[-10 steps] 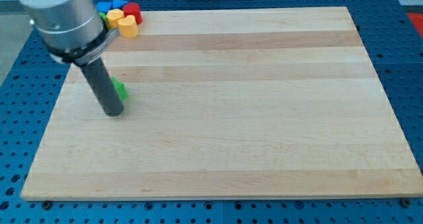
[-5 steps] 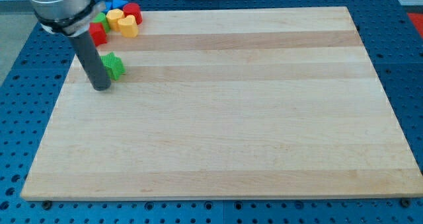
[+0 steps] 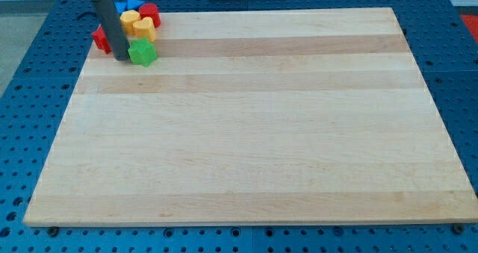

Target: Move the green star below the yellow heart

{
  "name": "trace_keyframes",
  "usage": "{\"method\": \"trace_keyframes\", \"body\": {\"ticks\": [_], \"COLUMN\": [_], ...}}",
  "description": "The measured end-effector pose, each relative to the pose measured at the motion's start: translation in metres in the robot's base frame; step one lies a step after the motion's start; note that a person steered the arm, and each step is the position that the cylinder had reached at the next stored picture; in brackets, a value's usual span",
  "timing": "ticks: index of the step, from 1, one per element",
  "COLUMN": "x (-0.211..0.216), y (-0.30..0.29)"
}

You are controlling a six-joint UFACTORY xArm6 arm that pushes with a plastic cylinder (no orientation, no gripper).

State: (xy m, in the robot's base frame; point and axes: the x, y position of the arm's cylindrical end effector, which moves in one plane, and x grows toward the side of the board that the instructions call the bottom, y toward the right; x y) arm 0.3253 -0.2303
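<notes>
A red block (image 3: 98, 38) is partly hidden behind the rod, its shape unclear. The green star (image 3: 143, 53) is seen touching my tip (image 3: 121, 57) on the view's right, directly below the yellow heart (image 3: 144, 28); nothing is held by the bare rod

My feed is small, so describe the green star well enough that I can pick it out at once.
Find the wooden board, then the cluster of blocks at its top-left corner. The green star sits at the cluster's lower edge, just below the yellow heart, with my tip at its left. It is the only green block clearly visible.
</notes>
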Motion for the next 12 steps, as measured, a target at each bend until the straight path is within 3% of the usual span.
{"method": "trace_keyframes", "body": {"ticks": [3,12], "x": [0.017,-0.035], "y": [0.054,0.042]}}
